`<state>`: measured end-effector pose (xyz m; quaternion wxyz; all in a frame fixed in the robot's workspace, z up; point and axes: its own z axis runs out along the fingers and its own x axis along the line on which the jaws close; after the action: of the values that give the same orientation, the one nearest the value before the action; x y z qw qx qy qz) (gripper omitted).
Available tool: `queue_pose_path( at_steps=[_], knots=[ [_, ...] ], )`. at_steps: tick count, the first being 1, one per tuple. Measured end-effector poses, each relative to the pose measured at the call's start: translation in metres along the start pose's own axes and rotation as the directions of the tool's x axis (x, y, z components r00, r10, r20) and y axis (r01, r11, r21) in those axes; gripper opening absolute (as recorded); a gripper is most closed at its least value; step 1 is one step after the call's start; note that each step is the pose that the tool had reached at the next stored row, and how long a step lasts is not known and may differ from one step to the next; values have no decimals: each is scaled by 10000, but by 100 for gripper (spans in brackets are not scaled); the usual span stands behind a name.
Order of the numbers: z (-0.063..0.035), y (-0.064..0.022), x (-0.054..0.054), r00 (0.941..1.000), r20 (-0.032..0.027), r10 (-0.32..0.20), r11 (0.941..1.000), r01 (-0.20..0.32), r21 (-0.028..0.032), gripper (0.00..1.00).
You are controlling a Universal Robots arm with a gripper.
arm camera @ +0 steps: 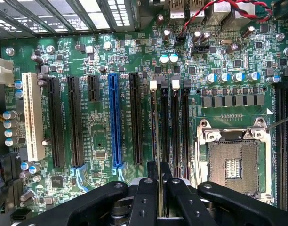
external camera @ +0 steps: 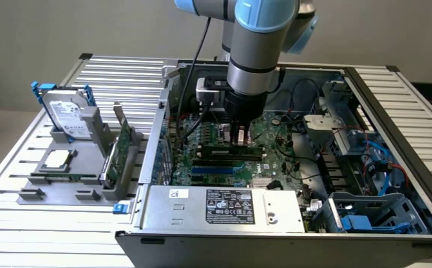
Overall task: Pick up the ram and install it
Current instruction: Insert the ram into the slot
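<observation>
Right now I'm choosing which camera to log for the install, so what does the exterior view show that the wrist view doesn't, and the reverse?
Exterior view: the arm reaching down into the open case, a hard drive and an expansion card standing in holders outside it, and the power supply. Wrist view: the CPU socket, a blue slot and a white slot. Both: the motherboard and the jaws closed on the ram over the memory slots.

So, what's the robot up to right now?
Fingers shut on the ram. Ram held edge-down at the black memory slots, whether seated unclear. Nothing seen between ram and slots.
</observation>
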<state>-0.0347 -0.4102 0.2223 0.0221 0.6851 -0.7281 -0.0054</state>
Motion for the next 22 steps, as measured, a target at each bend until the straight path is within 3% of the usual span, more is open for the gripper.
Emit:
queue_pose_path(
  at_steps=[22],
  knots=[
    [25,-1,-7,10000,1,0,10000,0,-5,14]
  ],
)
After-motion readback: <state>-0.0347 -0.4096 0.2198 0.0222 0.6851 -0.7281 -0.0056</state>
